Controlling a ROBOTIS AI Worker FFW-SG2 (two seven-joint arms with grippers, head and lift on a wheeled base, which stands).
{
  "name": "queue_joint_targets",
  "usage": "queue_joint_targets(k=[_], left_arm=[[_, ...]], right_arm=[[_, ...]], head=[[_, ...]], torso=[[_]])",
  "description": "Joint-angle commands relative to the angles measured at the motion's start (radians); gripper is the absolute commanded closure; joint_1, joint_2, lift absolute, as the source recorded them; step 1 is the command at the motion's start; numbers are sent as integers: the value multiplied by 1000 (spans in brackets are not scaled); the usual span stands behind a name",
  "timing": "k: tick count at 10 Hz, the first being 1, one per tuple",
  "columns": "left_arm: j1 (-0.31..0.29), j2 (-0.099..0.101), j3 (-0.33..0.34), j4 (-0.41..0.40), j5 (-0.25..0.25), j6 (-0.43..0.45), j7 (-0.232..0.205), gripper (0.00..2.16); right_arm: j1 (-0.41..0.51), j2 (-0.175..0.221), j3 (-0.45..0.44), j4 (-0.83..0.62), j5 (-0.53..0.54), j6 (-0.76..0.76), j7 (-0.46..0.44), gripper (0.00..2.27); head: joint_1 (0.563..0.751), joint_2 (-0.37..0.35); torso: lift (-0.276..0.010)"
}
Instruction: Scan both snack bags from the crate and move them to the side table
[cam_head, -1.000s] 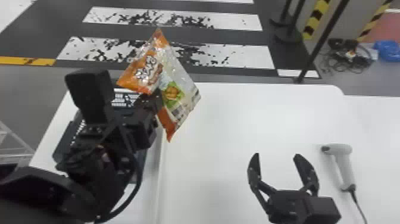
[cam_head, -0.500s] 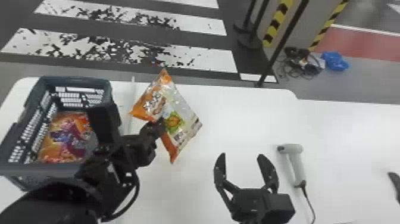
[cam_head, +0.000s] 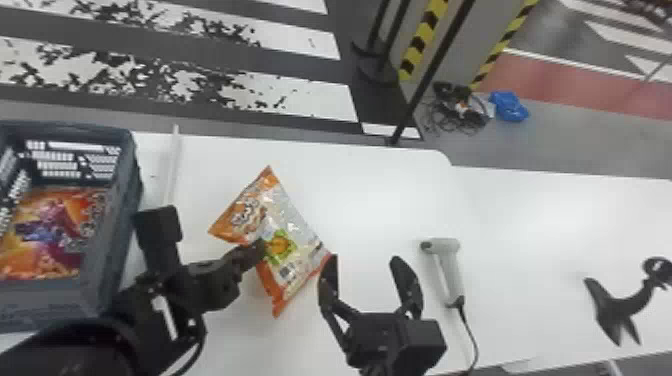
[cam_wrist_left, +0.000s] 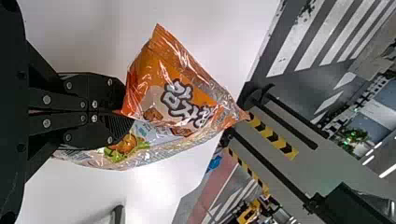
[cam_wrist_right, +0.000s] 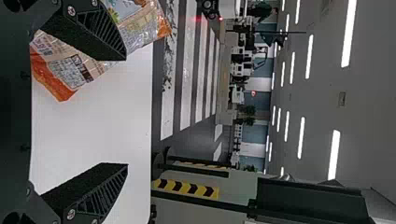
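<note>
My left tool (cam_wrist_left: 122, 114) is closed on one snack bag (cam_head: 295, 227) over the table (cam_head: 380, 200), probably for the scanning, while my right tool (cam_head: 362, 257) is wide open, empty, and second bag (cam_head: 55, 230) lies in crate (cam_head: 40, 305).

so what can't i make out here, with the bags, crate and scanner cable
- Crate: left side cut off by the head view's left edge
- Crate bag: near end behind the crate's near wall, head view
- Held bag: gripped part behind the left gripper, left wrist view
- Scanner cable: far end cut off by the head view's bottom edge
</note>
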Motion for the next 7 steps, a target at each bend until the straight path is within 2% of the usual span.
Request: queue_joint_targets(k=[1,2,3,4,5,6,7], left_arm=[[-15,-3,-20,40,14,14,-21,1983],[-32,-3,-35,60,9,42,-47,1892],[-39,-3,-39,75,11,45,-72,1332],[-39,-3,-55,67,-6,45,-60,198],[-36,-3,-69,49,-48,42,-32,-2],[-29,-3,-72,17,-94,45,0,22],[-23,-3,-90,-25,-184,76,45,53]], right_arm=[[-2,0,0,2,0,0,0,120],[-5,-1,2,3,0,0,0,120],[-5,0,2,3,0,0,0,120],[-6,-1,2,5,0,0,0,120],[-6,0,0,5,-2,0,0,120],[-8,-1,2,5,0,0,0,120],[-9,-1,0,8,-2,0,0,120]], head=[[695,-334],[695,-350],[695,-350],[695,-350],[695,-350],[695,-350],[695,-350]], torso=[[-75],[-75],[-75],[-75],[-75],[-75],[-75]])
